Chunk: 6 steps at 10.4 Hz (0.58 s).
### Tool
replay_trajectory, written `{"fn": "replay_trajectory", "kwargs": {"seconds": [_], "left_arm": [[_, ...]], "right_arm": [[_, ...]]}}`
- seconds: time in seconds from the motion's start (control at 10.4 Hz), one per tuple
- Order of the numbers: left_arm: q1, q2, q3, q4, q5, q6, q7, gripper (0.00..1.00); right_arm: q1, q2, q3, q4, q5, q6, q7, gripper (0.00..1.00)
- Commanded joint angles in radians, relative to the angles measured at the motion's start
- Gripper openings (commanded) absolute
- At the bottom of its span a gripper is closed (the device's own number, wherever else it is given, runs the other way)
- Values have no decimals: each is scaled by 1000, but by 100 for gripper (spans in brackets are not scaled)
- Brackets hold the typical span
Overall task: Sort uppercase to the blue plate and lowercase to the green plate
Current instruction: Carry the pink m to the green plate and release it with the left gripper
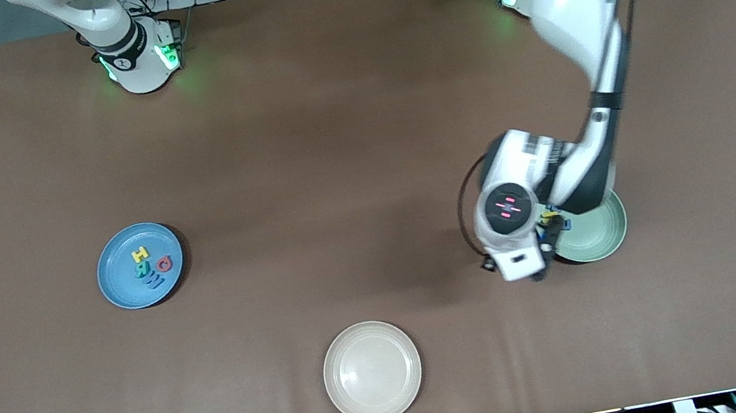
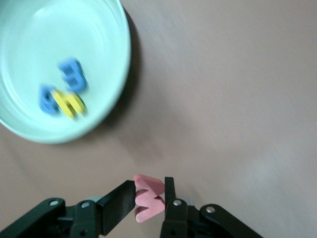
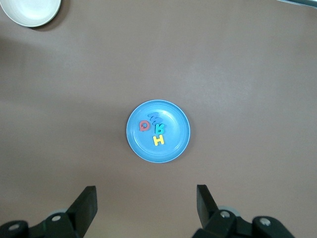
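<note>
Left gripper (image 2: 149,198): jaws squeezed on a red foam m (image 2: 147,197), pinched flat between the two black fingers (image 2: 118,203). Held up in the air, over brown table (image 2: 237,99) just beside the pale green plate (image 2: 111,101), not over the plate itself. In that plate: a blue rounded letter (image 2: 73,74), a second blue piece (image 2: 48,100) and a yellow h (image 2: 69,103), with the yellow h touching the second blue piece. From the front camera, part of the green plate hidden under the left arm, the rest showing toward the left arm's end of the table.

Right gripper (image 3: 146,208): jaws spread wide, nothing between them, nothing touched. Waiting high up, looking down on the blue plate (image 3: 171,148). Seen from the front only as a black tip at the edge of the table on the right arm's end.

In the blue plate: yellow H (image 1: 139,255), teal-green R (image 1: 142,270), red Q (image 1: 164,263) and blue W (image 1: 155,280), all lying flat and close together. Blue W nearest the front camera, yellow H farthest from it, red Q beside the teal-green R.

Beige plate (image 1: 342,400) nearer the front camera than the blue plate, between the blue plate and the green plate, well apart from both.
</note>
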Motion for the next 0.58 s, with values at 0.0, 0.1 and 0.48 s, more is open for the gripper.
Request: {"fn": "replay_trajectory", "kwargs": {"seconds": [0.0,0.1,0.48], "left_arm": [[131,-61,-50,-46,-19,-70,95,0],[168,-67,-52,-45,-19,-97,131,0],[235,-68,-49,-49,-19,-170,186,99]], "right_arm": [[-29,-34,37,-33,-17,10,4,90],[-29,-34,37,-33,-17,12,4,90],[-29,-34,35,-33,-18,12,4,90]]}}
